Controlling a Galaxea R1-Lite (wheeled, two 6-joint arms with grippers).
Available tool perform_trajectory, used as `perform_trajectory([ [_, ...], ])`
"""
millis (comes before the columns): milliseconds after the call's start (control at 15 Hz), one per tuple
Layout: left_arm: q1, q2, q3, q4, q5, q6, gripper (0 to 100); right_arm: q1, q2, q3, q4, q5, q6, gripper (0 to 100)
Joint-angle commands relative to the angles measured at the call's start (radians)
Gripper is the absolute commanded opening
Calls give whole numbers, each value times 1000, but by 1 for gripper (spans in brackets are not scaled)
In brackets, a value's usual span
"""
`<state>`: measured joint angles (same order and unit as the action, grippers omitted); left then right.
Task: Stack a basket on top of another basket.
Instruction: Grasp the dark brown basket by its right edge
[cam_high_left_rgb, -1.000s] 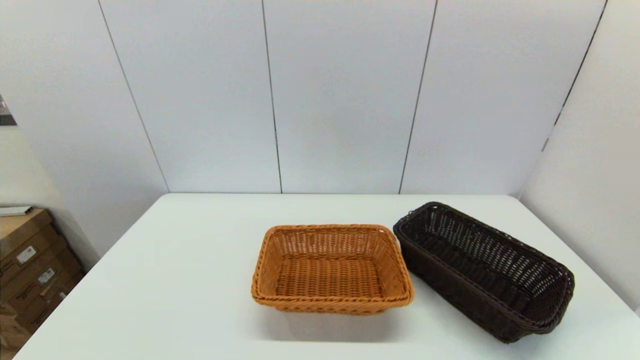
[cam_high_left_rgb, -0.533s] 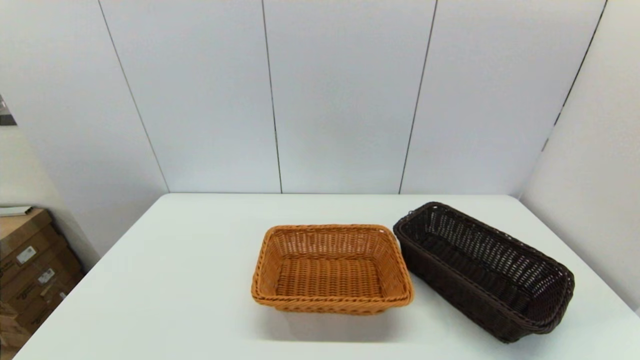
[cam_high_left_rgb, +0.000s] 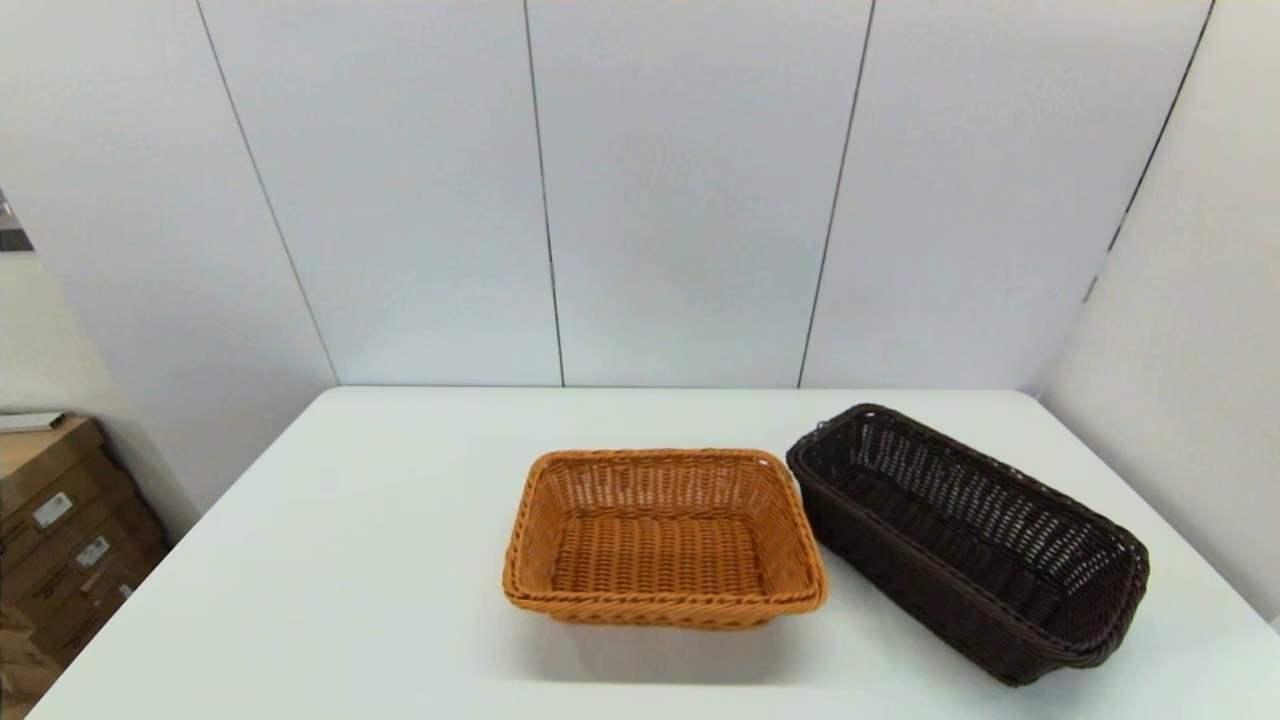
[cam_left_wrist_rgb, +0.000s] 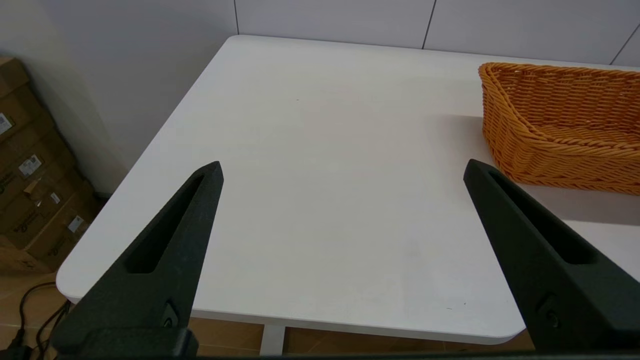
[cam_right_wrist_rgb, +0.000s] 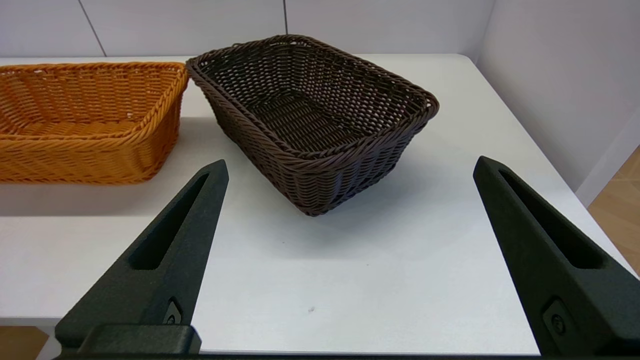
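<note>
Dark brown wicker, the basket (cam_high_left_rgb: 968, 543) sits just right of the orange basket (cam_high_left_rgb: 664, 538) on the white bench (cam_high_left_rgb: 350, 560), while the left hand (cam_left_wrist_rgb: 342, 170) and right hand (cam_right_wrist_rgb: 350, 167) hover low at the near edge, both spread wide and empty.

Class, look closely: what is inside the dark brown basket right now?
Nothing: the dark brown basket shows only its own woven floor. It stands on the white table beside the orange basket. Its near wall hides the strip of floor just behind it.
</note>
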<state>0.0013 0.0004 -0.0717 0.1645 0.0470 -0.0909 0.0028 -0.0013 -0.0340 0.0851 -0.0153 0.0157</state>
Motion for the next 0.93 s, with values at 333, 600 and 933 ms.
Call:
perform_trajectory([
  [333,0,-2,0,1,1,-1,100,0,0,0,1,2,0,100],
  [600,0,-2,0,1,1,-1,100,0,0,-1,1,8,-14,100],
  [933,0,-2,0,1,1,-1,100,0,0,-115,44,106,-39,100],
])
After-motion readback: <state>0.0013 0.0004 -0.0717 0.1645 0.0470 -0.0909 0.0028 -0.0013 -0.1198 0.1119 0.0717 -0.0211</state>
